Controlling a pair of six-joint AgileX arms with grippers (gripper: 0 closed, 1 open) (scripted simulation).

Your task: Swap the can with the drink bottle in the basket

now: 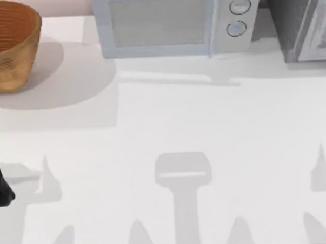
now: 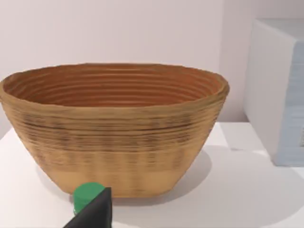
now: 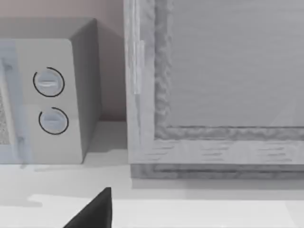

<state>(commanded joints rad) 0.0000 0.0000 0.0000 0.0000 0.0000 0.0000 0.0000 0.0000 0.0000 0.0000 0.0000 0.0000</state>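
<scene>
Basket [image 1: 11, 47] lies at the worktop's far left, nearest my left tool [image 2: 92, 213]; its grip I cannot tell.

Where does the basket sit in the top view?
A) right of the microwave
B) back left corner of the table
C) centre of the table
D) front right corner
B: the basket stands at the table's back left, to the left of the microwave, apart from it.

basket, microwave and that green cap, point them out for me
basket [image 2: 118, 142]: left wrist view, tan outer wall.
microwave [image 1: 158, 22]: top view, door window.
green cap [image 2: 87, 194]: left wrist view, its round top, in front of the basket's base.
</scene>
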